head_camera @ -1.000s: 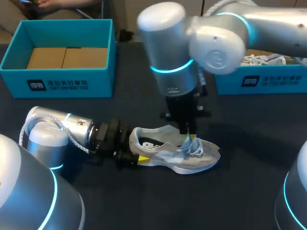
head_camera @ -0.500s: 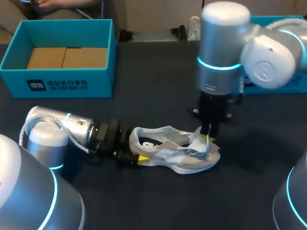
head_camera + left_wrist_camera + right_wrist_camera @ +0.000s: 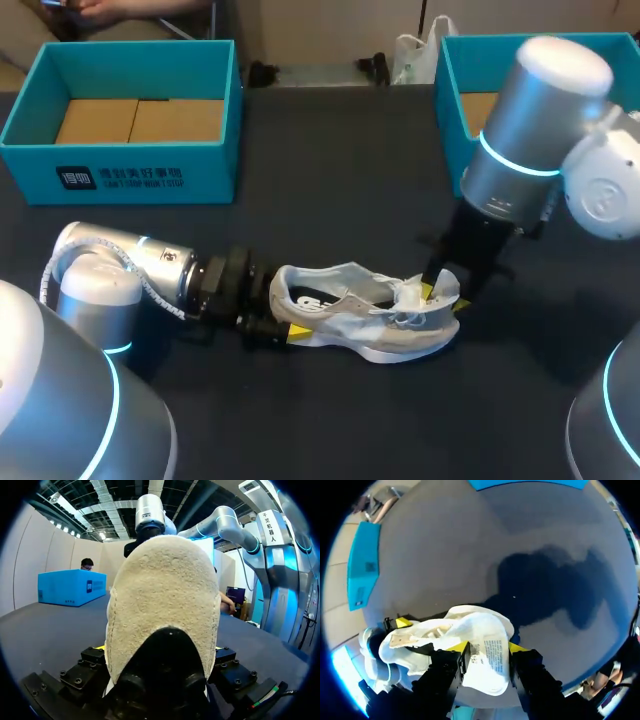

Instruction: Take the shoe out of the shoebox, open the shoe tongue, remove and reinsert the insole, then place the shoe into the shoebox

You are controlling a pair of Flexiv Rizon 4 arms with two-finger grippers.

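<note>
A grey and white shoe point(image 3: 360, 322) stands on its sole on the dark table, toe to the right. My left gripper point(image 3: 280, 328) lies low at the heel, one finger on each side of it; in the left wrist view the heel point(image 3: 162, 605) fills the gap of the left gripper point(image 3: 162, 662). The white tongue point(image 3: 443, 281) is folded forward over the toe. My right gripper point(image 3: 432, 292) stands over the toe. Seen from the right wrist, the right gripper point(image 3: 488, 648) has its fingers apart, with the tongue point(image 3: 485, 630) lying loose between them.
A teal shoebox point(image 3: 120, 178) with a cardboard floor stands at the back left. A second teal shoebox point(image 3: 452, 110) stands at the back right, partly behind my right arm. Bare dark table point(image 3: 330, 190) lies between the boxes and in front of the shoe.
My right arm has swung right, from over the shoe's laces to its toe, drawing the tongue forward. Its fingers, pinched before, have parted. The left arm and shoe stayed put.
</note>
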